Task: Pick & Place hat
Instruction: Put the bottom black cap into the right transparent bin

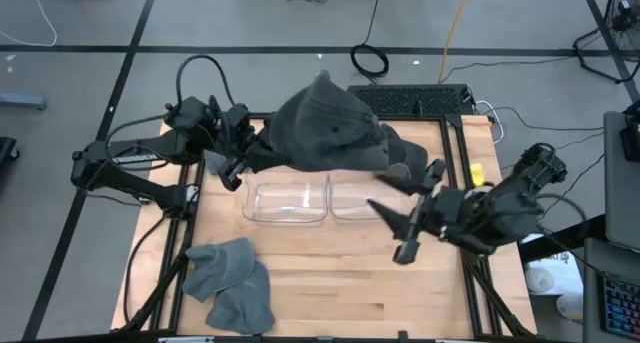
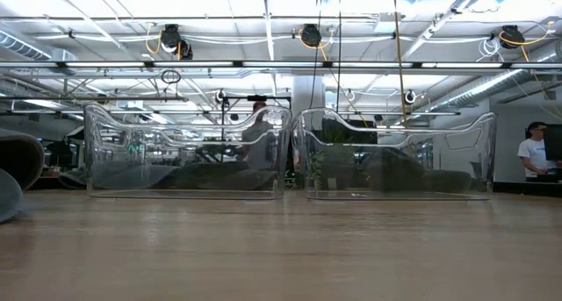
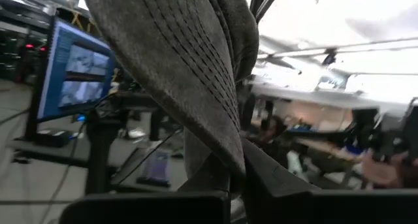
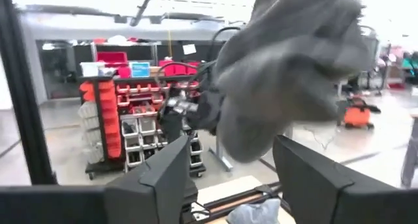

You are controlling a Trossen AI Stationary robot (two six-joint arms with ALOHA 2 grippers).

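Note:
A grey hat (image 1: pixel 325 128) hangs high above the table, with my left gripper (image 1: pixel 258 158) shut on its left end. In the left wrist view its stitched brim (image 3: pixel 176 74) runs down into the fingers. My right gripper (image 1: pixel 385 191) stands open just right of the hat, level with it. The right wrist view shows the hat (image 4: pixel 294 67) ahead of and above my right gripper's spread fingers (image 4: pixel 170 178), with nothing between them. Below stand two clear bins (image 1: pixel 290 201), (image 1: pixel 352 199). Neither gripper shows in the low view. My left gripper pinches the stitched brim's edge (image 3: pixel 225 162) between its two fingers. It comes about level from the table's left side. The hat is lifted clear of the table and bins, and its crown (image 1: pixel 340 118) bulges out toward the table's right beyond the fingers.
More grey hats (image 1: pixel 230 283) lie in a heap on the wooden table's near left corner; one shows at the low view's left edge (image 2: pixel 13 174). A black object (image 1: pixel 415 98) lies at the far edge. The table's near middle (image 1: pixel 350 283) is bare wood.

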